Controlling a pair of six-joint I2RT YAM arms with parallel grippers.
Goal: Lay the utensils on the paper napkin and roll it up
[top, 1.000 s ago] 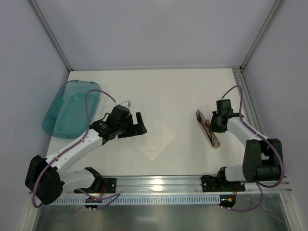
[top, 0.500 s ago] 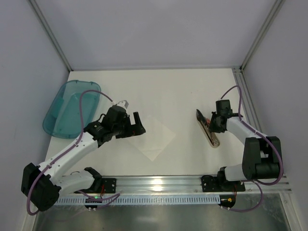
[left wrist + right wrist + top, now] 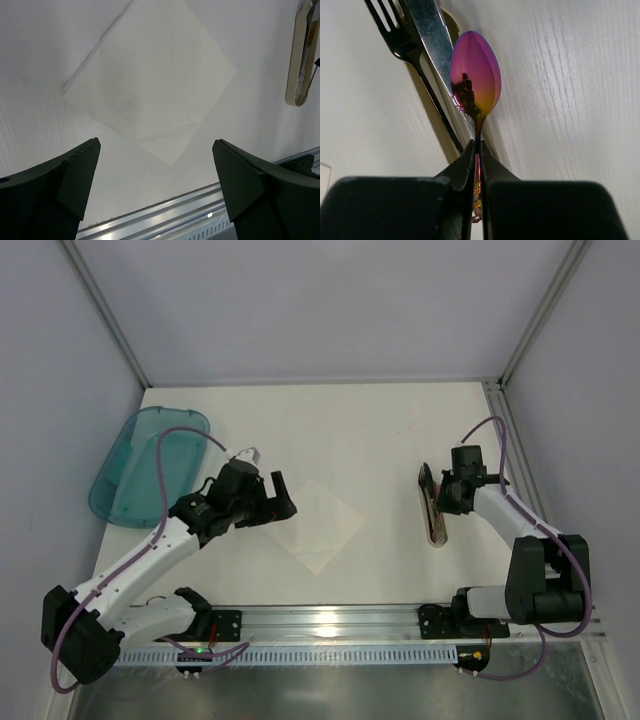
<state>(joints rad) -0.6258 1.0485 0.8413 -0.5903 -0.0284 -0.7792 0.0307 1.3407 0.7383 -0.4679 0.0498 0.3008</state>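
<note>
None of the utensils (image 3: 431,508) lies on the paper napkin (image 3: 322,525) yet; well right of it my right gripper (image 3: 476,152) pinches the iridescent spoon (image 3: 475,75) by its handle, my left gripper (image 3: 280,498) gapes wide at its left corner, and the rolling is all still to do.

One each: napkin (image 3: 320,525), fork (image 3: 400,44), knife (image 3: 428,25), spoon (image 3: 474,75), tub (image 3: 125,480).

- Left arm (image 3: 150,550) reaches forward from the near edge, left gripper (image 3: 283,497) spread wide.
- Right arm (image 3: 520,530) bent by the table's (image 3: 380,430) right edge, right gripper (image 3: 441,502) pinching a spoon (image 3: 472,70).
</note>
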